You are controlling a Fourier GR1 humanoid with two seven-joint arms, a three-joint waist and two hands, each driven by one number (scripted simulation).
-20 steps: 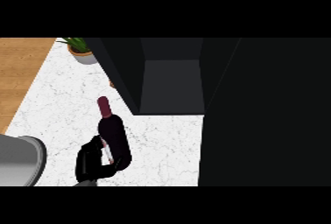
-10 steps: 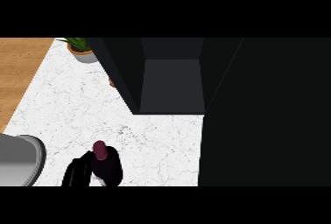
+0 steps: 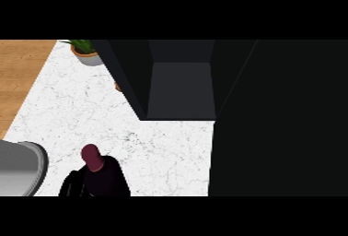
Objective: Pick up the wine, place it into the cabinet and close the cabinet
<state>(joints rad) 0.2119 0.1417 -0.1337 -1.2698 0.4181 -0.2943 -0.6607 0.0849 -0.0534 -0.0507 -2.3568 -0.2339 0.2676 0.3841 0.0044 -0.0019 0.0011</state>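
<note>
The wine bottle (image 3: 102,173) is dark with a maroon cap and shows at the lower left of the head view, over the white marble counter (image 3: 88,110). My left hand (image 3: 71,184) is shut on the bottle, its black fingers curling round the left side low down; the picture's lower edge cuts off most of the hand. The dark cabinet (image 3: 180,87) stands open in the upper middle, its grey inside bare. The bottle sits well in front and to the left of that opening. My right hand does not show.
A wide dark panel (image 3: 279,120), apparently the cabinet's open door, fills the right side. A potted plant (image 3: 85,50) stands at the counter's far left corner. A grey rounded shape (image 3: 17,168), likely a thing standing on the counter, lies at the lower left edge. Wood surface (image 3: 20,69) borders the counter's left.
My left hand has pulled the bottle down toward the picture's lower edge, away from the cabinet. The bottle now points its cap more toward the camera. The grey shape stayed still.
</note>
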